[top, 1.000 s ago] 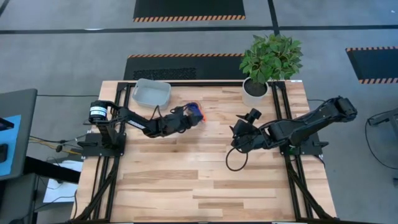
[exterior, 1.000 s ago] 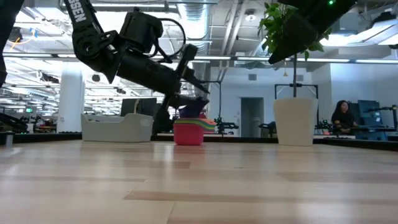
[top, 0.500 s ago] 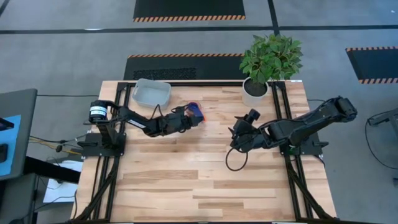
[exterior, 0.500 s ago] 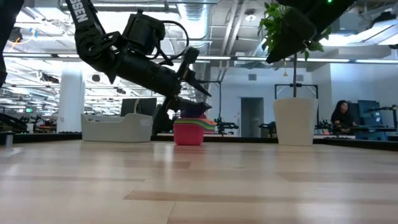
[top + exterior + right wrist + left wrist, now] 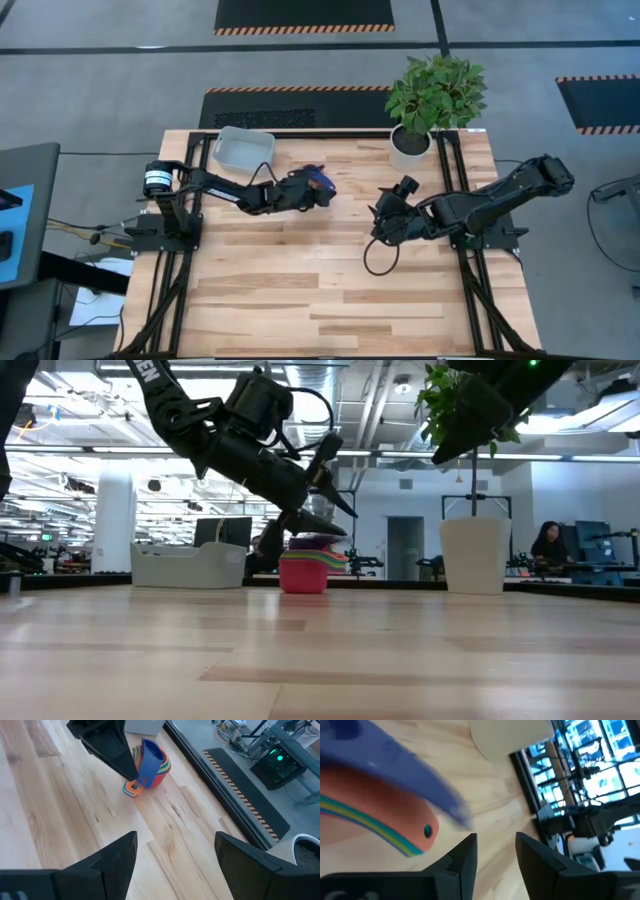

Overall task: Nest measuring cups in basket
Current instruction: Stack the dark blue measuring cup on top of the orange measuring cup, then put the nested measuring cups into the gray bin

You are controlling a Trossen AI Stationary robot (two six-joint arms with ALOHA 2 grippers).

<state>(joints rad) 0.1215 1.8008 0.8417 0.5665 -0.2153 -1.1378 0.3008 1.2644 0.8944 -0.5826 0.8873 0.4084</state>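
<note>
Basket (image 5: 243,149) at the table's far left corner, on the wood; nothing visible inside it from above. In the low view it (image 5: 188,566) stands left of the cups, apart from them

Left gripper (image 5: 322,192) reaches right from its base, past the basket, and sits over the stack of measuring cups (image 5: 319,183) near the far middle of the table. Low view: its fingers (image 5: 330,518) point down and right, just above the stack (image 5: 311,568). Left wrist view: jaws partly open with a narrow gap, nothing between the fingertips (image 5: 465,851); nested handles of the cups (image 5: 385,822) lie just beyond them, dark blue handle on top. Whether a fingertip touches the dark blue cup, cannot tell

Stack rests on the table, outside the basket: red cup at the bottom, coloured rims above it, dark blue cup (image 5: 151,760) tilted on top

Right gripper (image 5: 379,220) waits right of centre, well apart from the cups, jaws wide open and holding nothing; its fingers (image 5: 112,860) frame the stack from afar

White plant pot (image 5: 410,146) with green plant at the far right edge
</note>
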